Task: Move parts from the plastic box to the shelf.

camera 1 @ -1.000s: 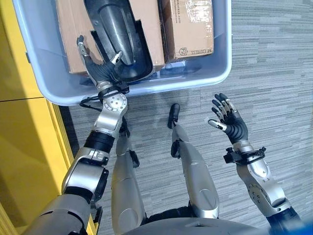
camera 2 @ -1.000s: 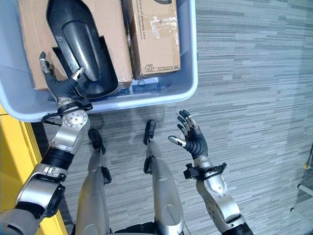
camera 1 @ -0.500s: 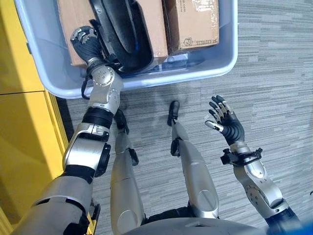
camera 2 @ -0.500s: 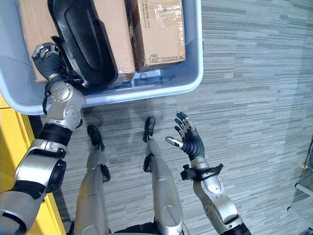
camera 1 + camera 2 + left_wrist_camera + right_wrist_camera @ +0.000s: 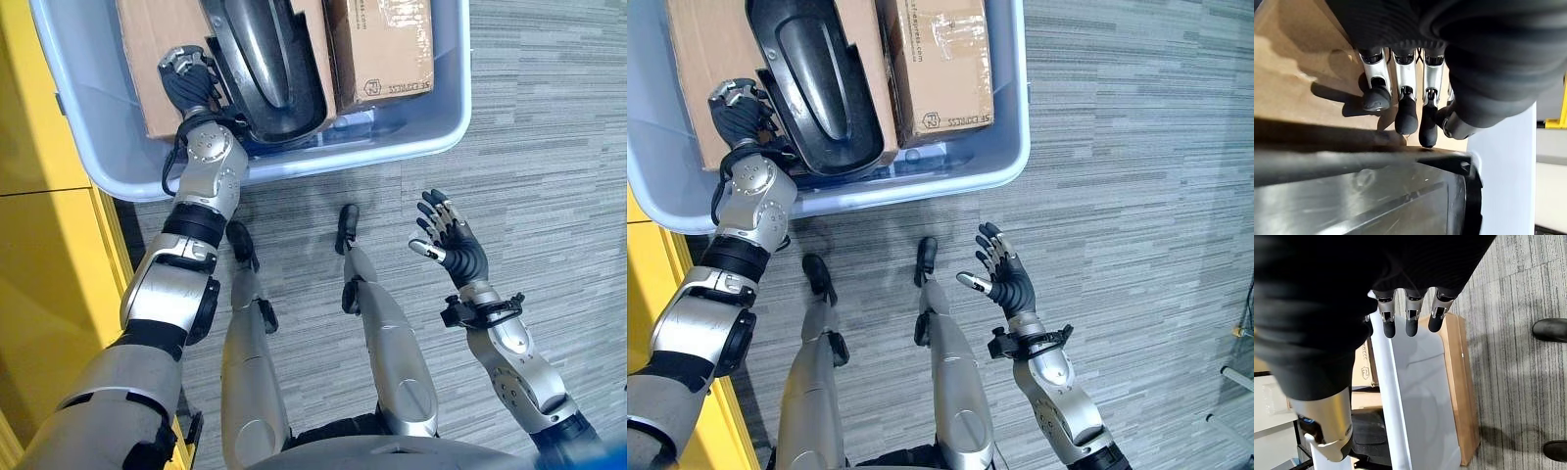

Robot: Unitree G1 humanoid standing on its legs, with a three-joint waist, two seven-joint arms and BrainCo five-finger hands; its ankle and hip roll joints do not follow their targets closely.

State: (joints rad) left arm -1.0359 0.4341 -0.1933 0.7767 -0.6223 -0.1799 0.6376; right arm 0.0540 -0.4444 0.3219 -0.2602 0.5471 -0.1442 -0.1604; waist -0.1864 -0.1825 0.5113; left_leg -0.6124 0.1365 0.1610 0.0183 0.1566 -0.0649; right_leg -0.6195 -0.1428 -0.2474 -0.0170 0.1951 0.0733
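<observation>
Black part (image 5: 263,59) by my left hand (image 5: 191,80): glossy smooth plastic. Boxes (image 5: 380,49): matt brown cardboard w/ tape. Bin (image 5: 411,127): smooth opaque plastic. Floor (image 5: 549,147): rough grey carpet.

Grey striped carpet (image 5: 549,127) covers the floor, and a yellow panel (image 5: 39,294) runs beside it at the left.

The plastic box (image 5: 411,137) runs off the top edge, cutting off the black part (image 5: 265,59) and both cardboard cartons (image 5: 382,49). The left hand (image 5: 191,83) hides part of the larger carton beside the black part. Whether its fingers (image 5: 1406,117) touch the black part cannot be told.
</observation>
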